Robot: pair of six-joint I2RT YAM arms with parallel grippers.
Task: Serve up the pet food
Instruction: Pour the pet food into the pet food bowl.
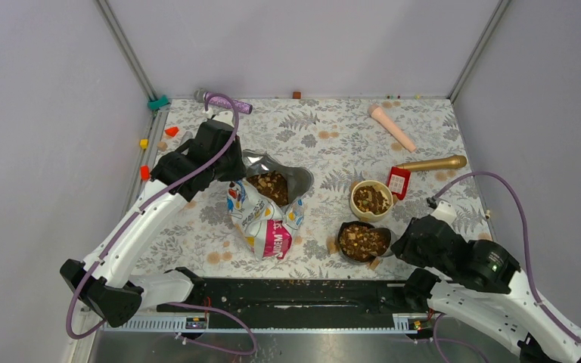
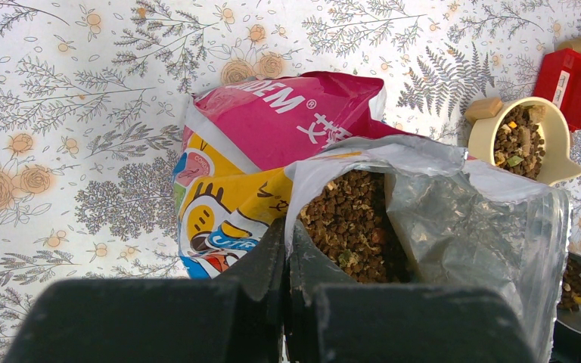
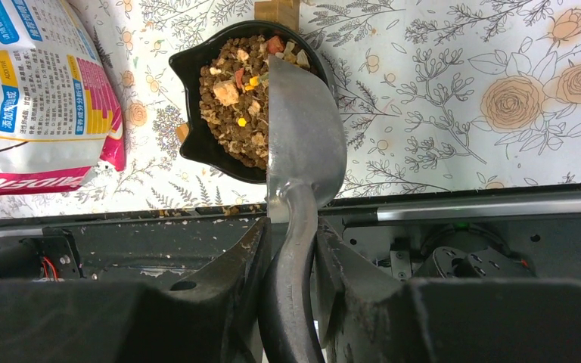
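The pet food bag (image 1: 265, 215) lies open on the flowered table, kibble (image 1: 271, 185) showing in its mouth; it also shows in the left wrist view (image 2: 272, 151). My left gripper (image 2: 287, 234) is shut on the bag's rim. A black bowl (image 1: 363, 242) full of kibble (image 3: 234, 113) sits near the front edge. A cream bowl (image 1: 371, 200) of kibble stands behind it. My right gripper (image 3: 291, 234) is shut on the handle of a metal scoop (image 3: 302, 128), whose blade is turned over above the black bowl (image 3: 189, 72).
A red box (image 1: 398, 181), a gold cylinder (image 1: 433, 162) and a pink cone (image 1: 392, 127) lie at the back right. A purple tool (image 1: 223, 100) lies at the back left. Small coloured blocks (image 1: 145, 172) line the left edge. A black rail (image 1: 295, 295) runs along the front.
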